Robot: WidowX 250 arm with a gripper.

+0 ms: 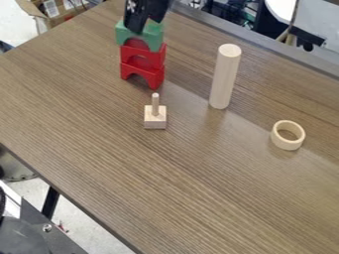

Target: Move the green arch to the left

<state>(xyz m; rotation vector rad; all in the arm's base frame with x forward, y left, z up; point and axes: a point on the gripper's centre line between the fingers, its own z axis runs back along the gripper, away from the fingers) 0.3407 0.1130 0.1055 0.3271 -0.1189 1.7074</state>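
Hanging at the green arch (154, 38) atop 2 red arches (156, 75), claw (146, 26), its spread unclear.

A wood-grained bench (192, 183) slants across the frame, its dark edge running down the lower left. Pale floor (17, 22) shows at upper left beside a cardboard box (29, 10); soft light glosses the bench's middle.

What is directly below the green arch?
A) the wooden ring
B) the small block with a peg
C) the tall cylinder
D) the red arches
D: two red arches stand stacked on the table, and the green arch is at the top of that pile, with the gripper over it.
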